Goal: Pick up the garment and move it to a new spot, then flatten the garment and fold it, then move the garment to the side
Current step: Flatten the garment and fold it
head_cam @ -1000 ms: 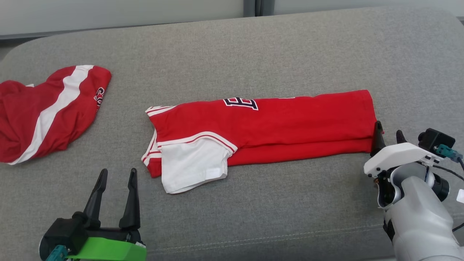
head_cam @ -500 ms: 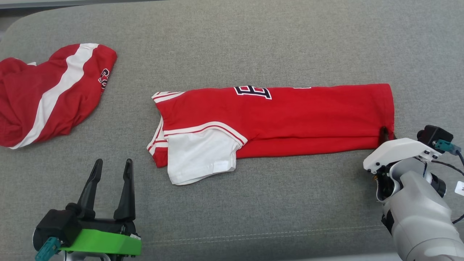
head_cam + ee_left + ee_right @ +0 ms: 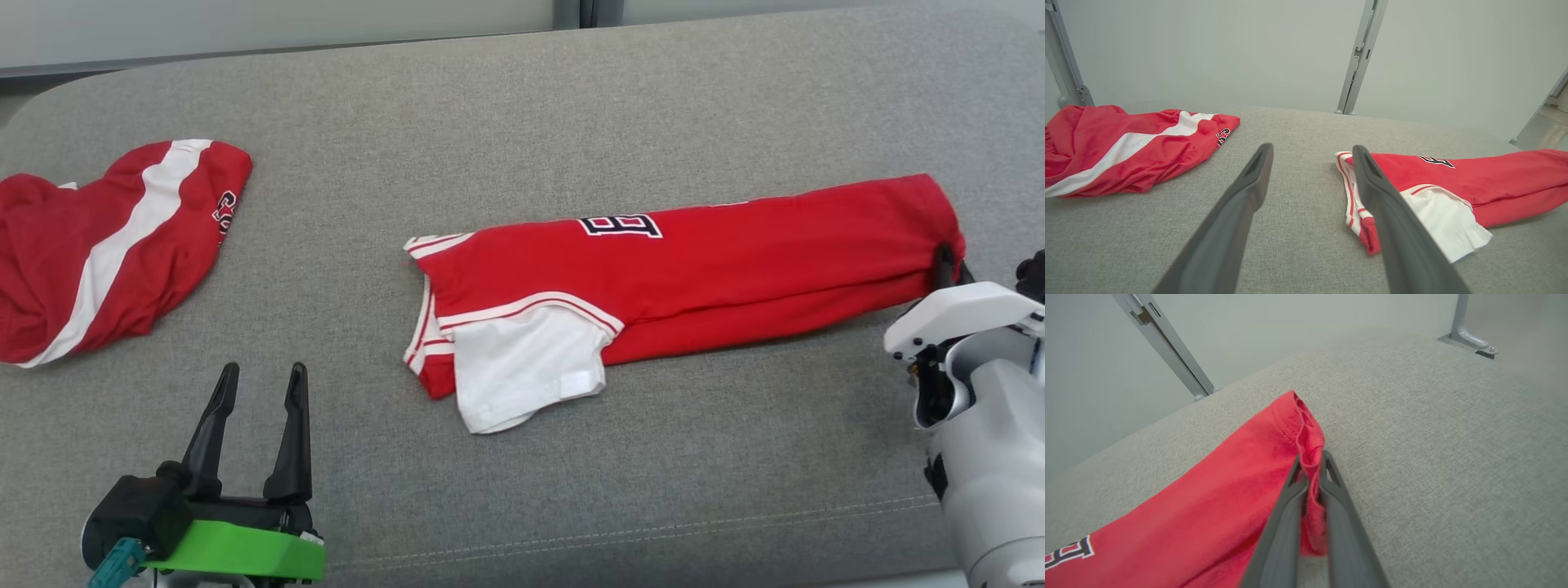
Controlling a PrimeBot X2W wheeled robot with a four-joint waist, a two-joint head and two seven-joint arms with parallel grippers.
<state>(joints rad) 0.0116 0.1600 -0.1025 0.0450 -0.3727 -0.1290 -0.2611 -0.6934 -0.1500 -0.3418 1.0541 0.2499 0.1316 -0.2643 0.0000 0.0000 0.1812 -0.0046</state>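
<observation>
Firmly, the right hand (image 3: 1311,463) pinches the hem of the red garment (image 3: 735,253) at the frame's right; the left hand (image 3: 264,371) stands wide, lower left.

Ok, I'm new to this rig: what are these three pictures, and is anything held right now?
This is a two-armed robot; each arm ends in a hand with two long dark fingers. The wide picture is from its head camera, looking down on a grey cushion. The other two are from wrist cameras, looking along each hand's fingers. A folded red jersey lies across the middle and right; a second red and white garment lies bunched at the robot's left. The right hand is shut on the jersey's right end, pinching the hem. The left hand is open, holding nothing, apart from both garments.
</observation>
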